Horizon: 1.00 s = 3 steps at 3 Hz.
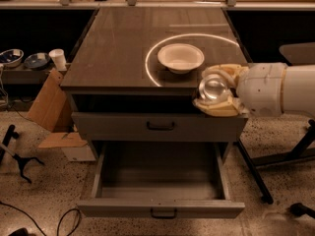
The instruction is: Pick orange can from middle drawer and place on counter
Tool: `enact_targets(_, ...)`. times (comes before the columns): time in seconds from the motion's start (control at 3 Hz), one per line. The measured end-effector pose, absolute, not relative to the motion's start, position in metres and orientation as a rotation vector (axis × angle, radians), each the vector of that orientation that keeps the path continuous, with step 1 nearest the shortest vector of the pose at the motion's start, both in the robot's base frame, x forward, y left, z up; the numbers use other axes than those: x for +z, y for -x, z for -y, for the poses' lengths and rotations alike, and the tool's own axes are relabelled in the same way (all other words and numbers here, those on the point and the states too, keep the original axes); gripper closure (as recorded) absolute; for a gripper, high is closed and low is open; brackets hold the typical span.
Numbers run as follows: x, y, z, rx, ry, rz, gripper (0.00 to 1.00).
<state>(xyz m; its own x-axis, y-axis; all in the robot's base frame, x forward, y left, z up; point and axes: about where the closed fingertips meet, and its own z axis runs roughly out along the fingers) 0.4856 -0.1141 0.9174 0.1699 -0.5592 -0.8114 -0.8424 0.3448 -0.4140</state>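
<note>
My gripper (217, 90) is shut on the orange can (212, 87). Only the can's shiny silver top shows between the pale fingers (222, 73). The can is held at the front right corner of the counter (118, 48), a little above its top and in front of its edge. The middle drawer (162, 206) is pulled out below and its boxy inside holds nothing. My white arm comes in from the right.
A white bowl (180, 57) sits on the counter inside the bright light ring. A closed drawer (160, 126) lies above the open one. A cardboard box (47, 102) and a white paper cup (58, 59) are at the left. Dark stand legs (256, 173) are at the right.
</note>
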Motion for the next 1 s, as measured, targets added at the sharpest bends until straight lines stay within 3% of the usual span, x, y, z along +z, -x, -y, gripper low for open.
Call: enact_targets(1.0,0.977,-0.566,0.088,0.305,1.294,-1.535,1.0)
